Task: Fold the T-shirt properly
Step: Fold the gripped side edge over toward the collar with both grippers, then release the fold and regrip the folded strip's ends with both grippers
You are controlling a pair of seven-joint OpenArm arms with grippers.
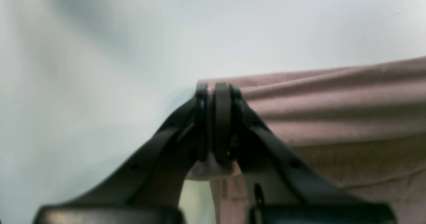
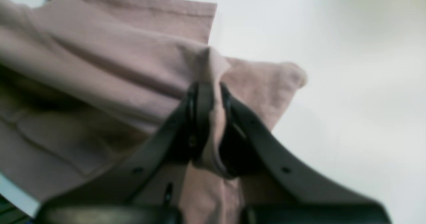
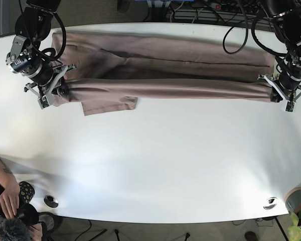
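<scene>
The dusty-pink cotton T-shirt (image 3: 165,68) lies stretched in a long band across the far side of the white counter (image 3: 155,165), pulled taut between the two sets of jaws; a sleeve flap (image 3: 109,104) sticks out toward the near side close to the right jaws. The left jaws (image 1: 214,124) are closed on a corner of the cloth, a thin layer pinched between the pads; the right jaws (image 2: 209,124) are likewise clamped on a bunched fold, fabric spilling out below them. The cloth looks light, limp and prone to sag and wrinkle; it will likely follow only where it is gripped, so corners and folded edges seem the best holds.
</scene>
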